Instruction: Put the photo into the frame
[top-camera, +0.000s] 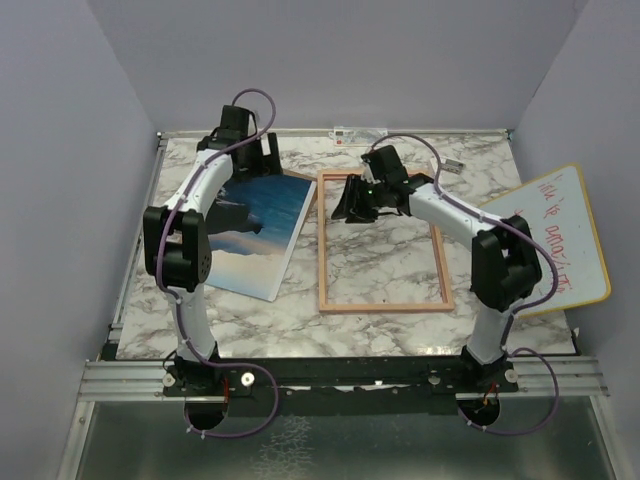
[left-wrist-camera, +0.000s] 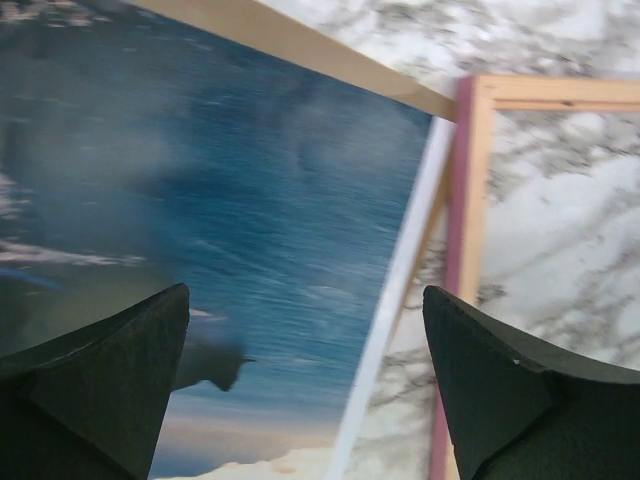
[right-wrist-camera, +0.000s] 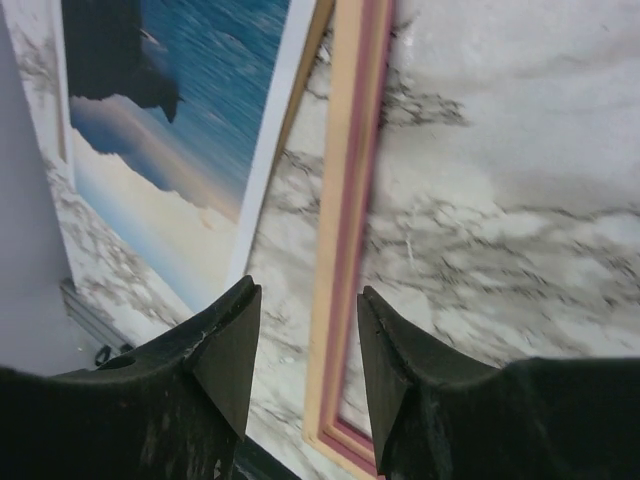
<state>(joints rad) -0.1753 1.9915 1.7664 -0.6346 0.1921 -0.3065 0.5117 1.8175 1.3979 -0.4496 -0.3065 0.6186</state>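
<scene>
The photo (top-camera: 255, 235) of blue sea and dark cliffs lies flat on the left of the table, on a brown backing board (left-wrist-camera: 330, 50) whose edge shows past it. The frame (top-camera: 383, 300), light wood with a pink inner rim, lies flat in the middle, its left rail (left-wrist-camera: 470, 200) close to the photo's white border. My left gripper (left-wrist-camera: 306, 292) hangs open over the photo's (left-wrist-camera: 250, 200) far right part, holding nothing. My right gripper (right-wrist-camera: 310, 292) hovers over the frame's opening, just right of its left rail (right-wrist-camera: 350, 150). Its jaws stand apart with the rail showing beyond them, untouched.
A wood-edged whiteboard (top-camera: 560, 240) with red writing leans at the right edge. Grey walls enclose the marble table (top-camera: 390, 250) on three sides. A small white item (top-camera: 350, 133) lies at the back edge. A metal rail (top-camera: 340, 375) carries the arm bases.
</scene>
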